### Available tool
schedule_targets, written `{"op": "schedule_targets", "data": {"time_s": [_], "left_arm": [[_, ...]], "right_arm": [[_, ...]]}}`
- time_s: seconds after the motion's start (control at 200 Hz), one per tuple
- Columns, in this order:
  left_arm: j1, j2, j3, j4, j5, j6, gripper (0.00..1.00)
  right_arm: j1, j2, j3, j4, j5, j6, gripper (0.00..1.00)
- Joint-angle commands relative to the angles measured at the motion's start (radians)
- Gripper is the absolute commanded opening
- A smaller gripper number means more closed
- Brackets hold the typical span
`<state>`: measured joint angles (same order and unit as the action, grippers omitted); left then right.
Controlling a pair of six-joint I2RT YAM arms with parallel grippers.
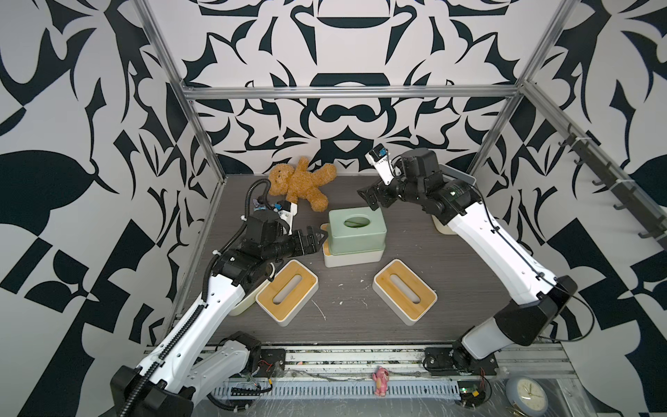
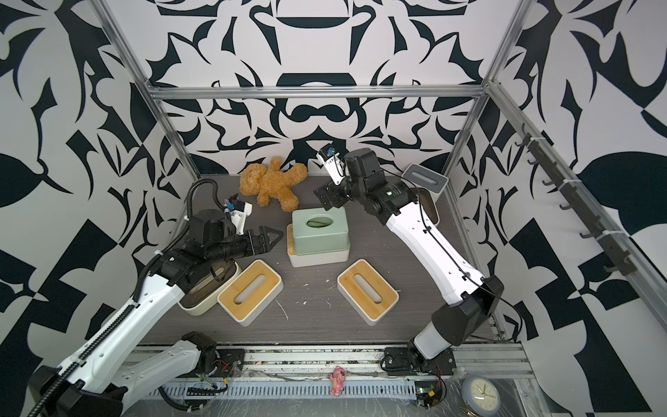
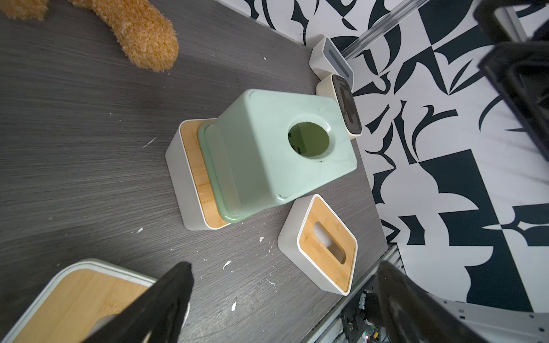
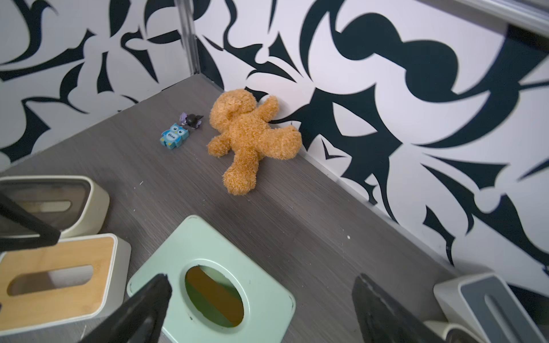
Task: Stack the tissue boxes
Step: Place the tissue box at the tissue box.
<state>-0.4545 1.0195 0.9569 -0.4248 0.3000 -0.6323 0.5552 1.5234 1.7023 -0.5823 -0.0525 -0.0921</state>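
two boxes stacked so far: the sage green box sits on a bamboo-lid white box mid surface, shoved a bit right so a bamboo strip shows on its left. my guess is the flat lid makes it a good base. both hands are released and empty: left hand just left of the stack, right hand above its far right. near-left bamboo box and near-right bamboo box wait unstacked. no brands readable, and the owl toy has lettering too small to trust.
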Motion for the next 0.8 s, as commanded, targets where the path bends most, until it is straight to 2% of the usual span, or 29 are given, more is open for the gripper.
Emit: {"op": "schedule_targets", "data": {"time_s": [0.0, 0.04, 0.085, 0.175, 0.23, 0.32, 0.395, 0.455, 0.795], "left_arm": [[0.000, 0.034, 0.033, 0.027, 0.024, -0.073, 0.99], [0.001, 0.045, 0.026, 0.052, 0.032, -0.091, 0.99], [0.001, 0.057, 0.016, 0.085, 0.040, -0.113, 0.99], [0.001, 0.089, 0.011, 0.132, 0.068, -0.126, 0.99], [0.001, 0.116, 0.025, 0.126, 0.062, -0.123, 0.99], [0.000, 0.165, 0.058, 0.081, 0.026, -0.092, 0.99], [0.000, 0.205, 0.083, 0.067, 0.027, -0.077, 0.99], [-0.002, 0.236, 0.103, 0.068, 0.041, -0.069, 0.99], [-0.017, 0.393, 0.214, 0.073, 0.114, -0.048, 0.99]], "right_arm": [[-0.040, -0.073, -0.158, 0.067, 0.067, 0.282, 0.99], [-0.074, -0.108, -0.210, 0.072, 0.061, 0.365, 0.99], [-0.130, -0.141, -0.252, 0.059, 0.000, 0.442, 0.99], [-0.300, -0.188, -0.352, 0.088, -0.254, 0.632, 0.99], [-0.368, -0.189, -0.404, 0.125, -0.415, 0.728, 1.00], [-0.377, -0.180, -0.429, 0.121, -0.503, 0.786, 1.00], [-0.366, -0.178, -0.475, 0.219, -0.586, 0.871, 1.00], [-0.359, -0.173, -0.497, 0.259, -0.604, 0.920, 0.99], [-0.305, -0.090, -0.521, 0.371, -0.622, 0.976, 0.99]]}}
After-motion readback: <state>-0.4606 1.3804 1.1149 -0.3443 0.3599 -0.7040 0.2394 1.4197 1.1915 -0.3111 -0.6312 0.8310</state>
